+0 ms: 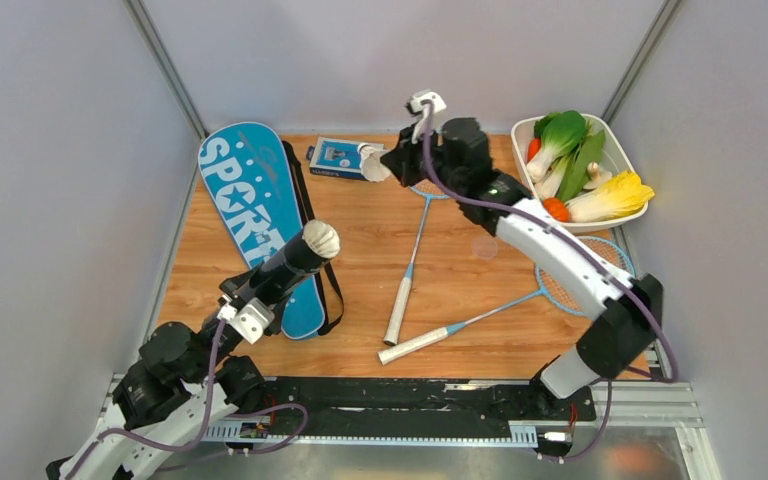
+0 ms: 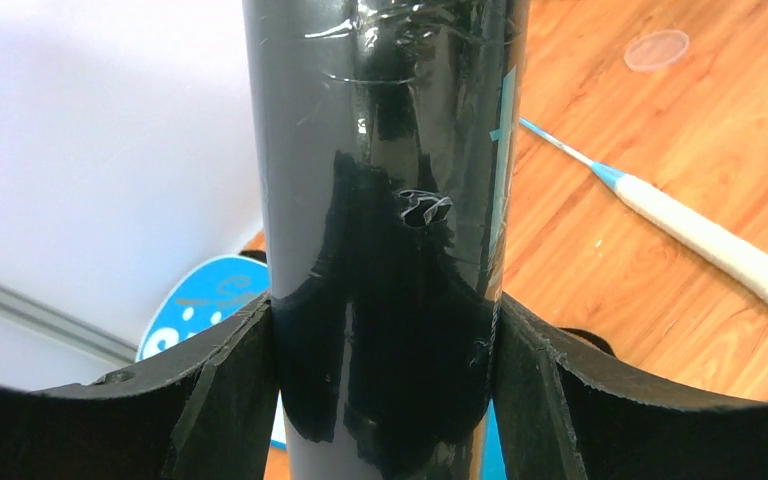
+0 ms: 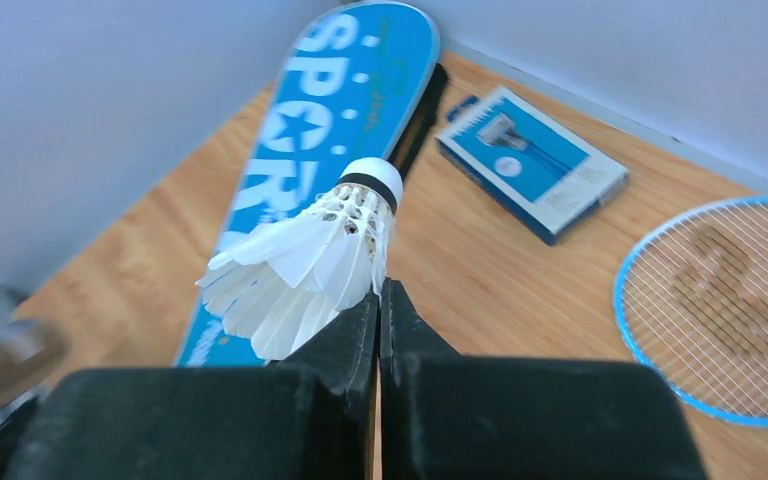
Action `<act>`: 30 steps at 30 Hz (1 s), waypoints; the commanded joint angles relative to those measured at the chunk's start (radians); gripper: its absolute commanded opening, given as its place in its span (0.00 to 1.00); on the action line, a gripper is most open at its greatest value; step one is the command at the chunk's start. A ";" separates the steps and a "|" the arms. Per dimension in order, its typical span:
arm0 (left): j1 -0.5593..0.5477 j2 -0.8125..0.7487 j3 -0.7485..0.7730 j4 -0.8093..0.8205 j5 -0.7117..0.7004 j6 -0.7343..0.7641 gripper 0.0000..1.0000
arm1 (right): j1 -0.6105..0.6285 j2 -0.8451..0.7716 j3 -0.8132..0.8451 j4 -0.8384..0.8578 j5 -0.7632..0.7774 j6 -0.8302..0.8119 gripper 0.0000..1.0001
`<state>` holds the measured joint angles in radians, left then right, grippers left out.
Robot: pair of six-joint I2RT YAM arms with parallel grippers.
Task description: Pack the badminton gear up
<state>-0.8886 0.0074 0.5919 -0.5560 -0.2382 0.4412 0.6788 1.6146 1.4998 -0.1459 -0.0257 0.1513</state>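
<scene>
Near left, your left tool [image 2: 385,322] is clamping the tube [image 2: 380,190]. Fingers [image 2: 235,385] are pressing on both sides, with the jaws standing wide around it. In the top view the tube is tilting up and away, crossing the near end of the cover [image 1: 250,200]. A seated shuttlecock [image 1: 321,240] is poking out of its upper end.

Both rackets are lying flat mid-tabletop [image 1: 460,300], white handles toward you, butt ends just beside each other and shafts not crossing. The left racket [image 1: 398,318] is pointing away, its head mostly hiding under your right arm. The right racket [image 1: 430,338] is angling off right, its head sitting at the right edge, partly under that arm too. A clear disc [image 1: 485,247] is lying between the two shafts.

The cover is lying flat along the left side, "SPORT" face up, black strap trailing along its right edge.

At far centre, your right tool [image 3: 378,300] is reaching across, jaws fully together. It is nipping the pinched shuttlecock [image 3: 305,262] by the rim of its feather skirt, cork pointing up and away. That shuttlecock is hanging just beside the box [image 1: 338,157], which is sitting flat at the back.

At far right, the tray [image 1: 622,152] is holding vegetables [image 1: 572,160], well apart from the gear.
</scene>
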 commanded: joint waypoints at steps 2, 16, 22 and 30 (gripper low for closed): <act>-0.002 -0.077 0.059 -0.036 0.092 0.164 0.58 | -0.151 -0.210 0.027 -0.139 -0.621 0.033 0.00; -0.002 -0.029 0.046 -0.033 0.122 0.207 0.59 | -0.154 -0.505 -0.145 -0.239 -0.787 0.044 0.00; -0.003 -0.023 0.020 -0.048 0.118 0.234 0.60 | -0.155 -0.548 -0.211 -0.238 -0.866 0.084 0.00; -0.002 -0.015 0.026 -0.089 0.129 0.259 0.59 | -0.137 -0.601 -0.259 -0.226 -0.940 0.145 0.00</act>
<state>-0.8886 0.0074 0.6083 -0.6704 -0.1257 0.6590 0.5358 1.0653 1.2442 -0.4007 -0.8978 0.2584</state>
